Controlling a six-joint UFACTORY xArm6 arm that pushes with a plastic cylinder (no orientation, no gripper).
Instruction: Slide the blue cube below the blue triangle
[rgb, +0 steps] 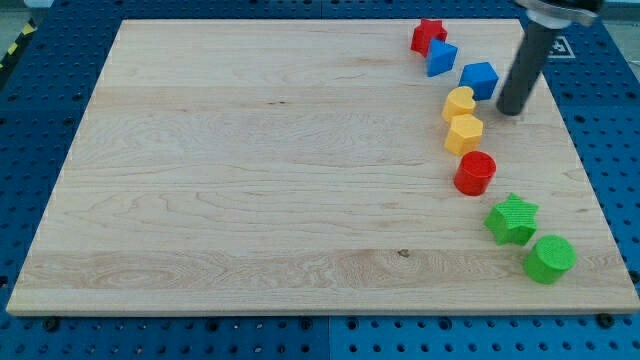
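Note:
The blue cube (480, 78) sits near the view's top right on the wooden board (250, 180). The blue triangle (441, 58) lies just up and left of it, touching a red star (428, 36). My tip (510, 110) is the lower end of the dark rod. It stands just right of and slightly below the blue cube, close to it; I cannot tell whether it touches.
A yellow heart (458, 103) and a yellow hexagon (464, 134) lie just below the blue cube. A red cylinder (475, 173), a green star (512, 219) and a green cylinder (549, 259) trail toward the view's bottom right.

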